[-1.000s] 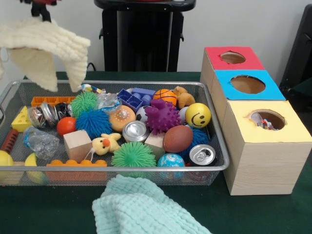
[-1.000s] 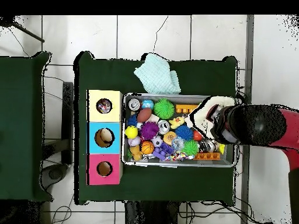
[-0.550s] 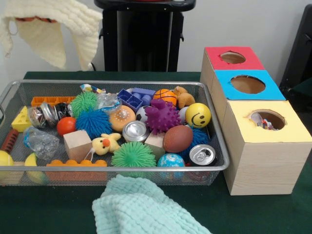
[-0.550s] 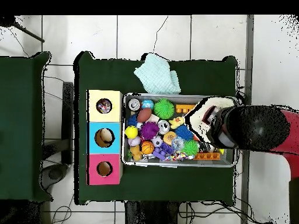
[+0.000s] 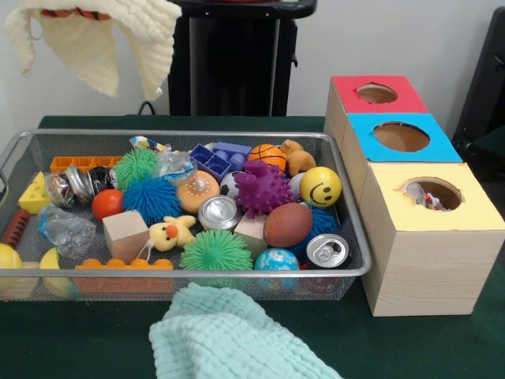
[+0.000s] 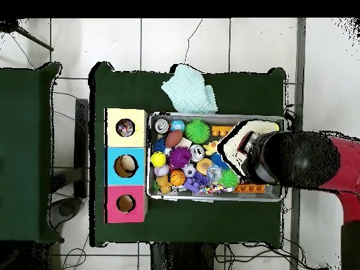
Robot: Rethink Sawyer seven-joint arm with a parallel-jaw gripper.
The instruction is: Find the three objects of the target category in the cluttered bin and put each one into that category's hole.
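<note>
A cream knitted cloth (image 5: 95, 35) was held aloft at the upper left of the front view, hanging from the gripper (image 5: 75, 13), with only a sliver of red and black visible beneath the folds. The jaws themselves were out of sight, so their width could not be told, though the cloth was judged to be pinched between them. In the overhead view the arm (image 6: 302, 160) was seen over the right end of the wire bin (image 5: 347, 237), masking that part of it.

With the cloth lifted clear, the bin's contents were exposed: spiky balls in green (image 5: 215, 251), blue (image 5: 151, 199) and purple (image 5: 263, 188), a yellow smiley ball (image 5: 320, 185), a brown football (image 5: 287, 224), two drink cans (image 5: 218, 212), a wooden block (image 5: 125, 234), a toy duck (image 5: 171, 233) and a cheese wedge (image 5: 36, 193) among them. A second, mint-green cloth (image 5: 237, 335) lay on the dark tabletop (image 5: 442, 347) at the lower centre, just in front of the bin.

At the right stood the sorting box with its red (image 5: 376, 93), blue (image 5: 401, 136) and yellow (image 5: 432, 193) holes; small items were glimpsed inside the yellow one.

The step in hand was judged to be the uncovering of the clutter. The next move would call for the cream cloth to be set down outside the bin, after which a target object could be sought.
</note>
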